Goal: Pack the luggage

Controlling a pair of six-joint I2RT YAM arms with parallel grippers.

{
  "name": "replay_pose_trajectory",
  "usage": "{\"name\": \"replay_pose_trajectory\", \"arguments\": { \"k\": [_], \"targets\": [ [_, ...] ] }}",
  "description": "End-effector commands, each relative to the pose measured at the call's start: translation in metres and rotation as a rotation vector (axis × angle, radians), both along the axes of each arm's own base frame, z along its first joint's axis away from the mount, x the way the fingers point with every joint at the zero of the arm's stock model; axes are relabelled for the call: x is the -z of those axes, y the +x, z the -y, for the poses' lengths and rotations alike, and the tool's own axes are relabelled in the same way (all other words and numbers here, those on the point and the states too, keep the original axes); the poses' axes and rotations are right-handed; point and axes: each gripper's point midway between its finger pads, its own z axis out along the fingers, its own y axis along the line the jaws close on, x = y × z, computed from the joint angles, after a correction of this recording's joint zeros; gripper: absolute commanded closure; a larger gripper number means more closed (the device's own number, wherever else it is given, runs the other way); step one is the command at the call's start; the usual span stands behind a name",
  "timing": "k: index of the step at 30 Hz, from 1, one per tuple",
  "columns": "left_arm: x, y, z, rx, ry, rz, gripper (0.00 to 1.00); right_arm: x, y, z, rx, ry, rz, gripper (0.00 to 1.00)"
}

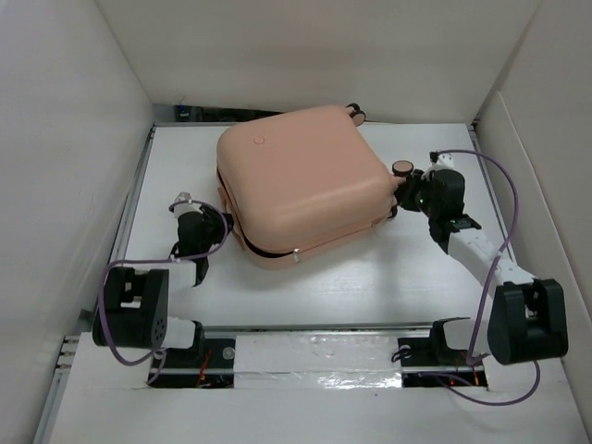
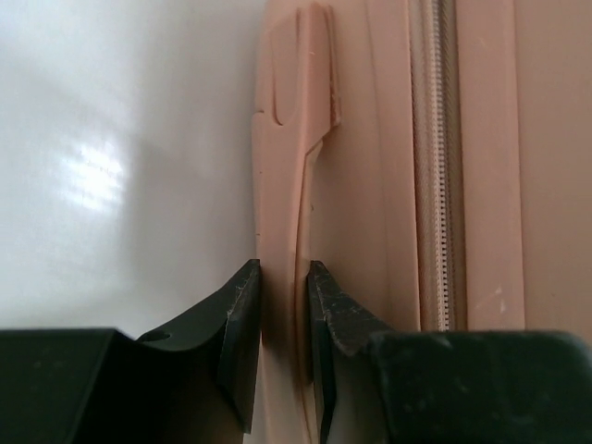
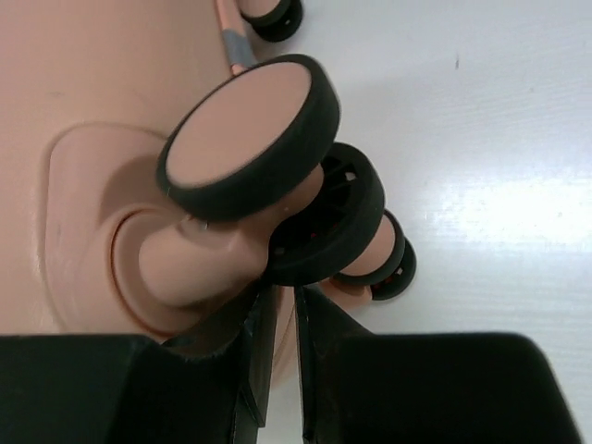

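Gripping luggage [image 1: 301,180] side handle [image 2: 287,185] in left claw [image 2: 283,277], right claw [image 3: 285,305] pinching wheel mount [image 3: 176,259], wrist views only.

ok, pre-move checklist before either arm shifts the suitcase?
1. Left claw on the side handle of the luggage: ok, one finger on each side of the strip.
2. Right claw grip: cannot tell. Its fingers are almost closed just under the wheel, and what sits between them is hidden.
3. Lid down: ok in the top view.
4. Fully zipped: cannot tell. Only a short run of the zipper shows.
5. Luggage lying flat on the table: ok.
6. Right arm cable off the shell: ok.
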Motion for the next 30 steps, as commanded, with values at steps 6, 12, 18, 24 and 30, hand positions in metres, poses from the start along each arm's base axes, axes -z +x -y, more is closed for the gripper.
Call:
{"name": "replay_pose_trajectory", "arguments": {
  "k": [6, 12, 18, 24, 30],
  "targets": [
    [-0.018, -0.058, 0.06, 0.209, -0.046, 0.051, 1.0, -0.097, 0.076, -0.032, -0.125, 0.024, 0.233, 0.8],
    [-0.022, -0.085, 0.094, 0.272, -0.053, 0.055, 1.0, -0.117, 0.109, -0.046, -0.2, 0.01, 0.209, 0.72],
    [-0.032, -0.096, 0.11, 0.291, -0.057, 0.069, 0.89, -0.1, 0.086, -0.023, -0.158, -0.017, 0.154, 0.43],
    [-0.041, -0.097, 0.096, 0.272, 0.028, 0.092, 0.54, -0.096, -0.012, -0.028, -0.173, 0.017, 0.279, 0.7],
    [-0.048, -0.112, 0.078, 0.241, 0.066, 0.1, 0.67, -0.035, -0.126, -0.094, -0.463, 0.048, 0.24, 1.0]
  ]
}}
